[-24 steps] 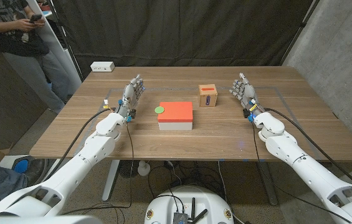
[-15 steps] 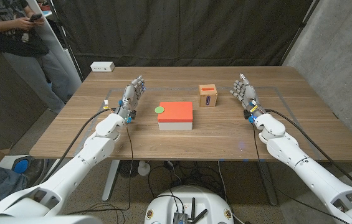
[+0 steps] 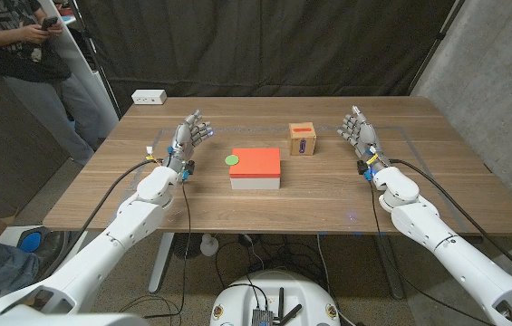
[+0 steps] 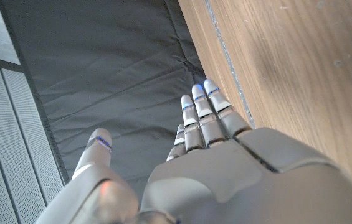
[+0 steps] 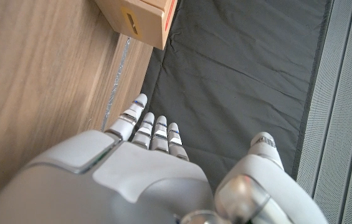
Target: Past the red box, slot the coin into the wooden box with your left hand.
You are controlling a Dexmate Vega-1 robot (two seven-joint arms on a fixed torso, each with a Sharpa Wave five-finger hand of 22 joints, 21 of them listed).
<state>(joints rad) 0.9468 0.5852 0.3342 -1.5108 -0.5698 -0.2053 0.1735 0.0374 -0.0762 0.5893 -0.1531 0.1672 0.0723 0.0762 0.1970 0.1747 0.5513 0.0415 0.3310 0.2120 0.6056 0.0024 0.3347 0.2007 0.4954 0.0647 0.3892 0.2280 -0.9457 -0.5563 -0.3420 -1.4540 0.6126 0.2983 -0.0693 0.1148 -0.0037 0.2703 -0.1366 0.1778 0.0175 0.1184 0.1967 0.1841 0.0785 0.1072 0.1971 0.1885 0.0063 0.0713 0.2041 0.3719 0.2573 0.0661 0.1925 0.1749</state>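
Observation:
A small green coin (image 3: 232,160) lies on the table against the left side of the red-topped white box (image 3: 256,167). Beyond that box and to its right stands the wooden box (image 3: 303,139), with a red strip on its top and a dark slot on its front; its corner also shows in the right wrist view (image 5: 139,20). My left hand (image 3: 188,138) stands open to the left of the coin, fingers apart, holding nothing; its palm shows low in the left wrist view (image 4: 225,168). My right hand (image 3: 357,131) stands open to the right of the wooden box, seen close in its wrist view (image 5: 132,168).
A white power strip (image 3: 148,97) lies at the table's far left corner. A person (image 3: 20,45) stands beyond the table's left side, holding a phone. Black curtain hangs behind the table (image 3: 265,204).
My left hand has lifted slightly and tipped toward the middle, its fingers bending a little. The right hand has barely shifted. Coin and boxes stay put.

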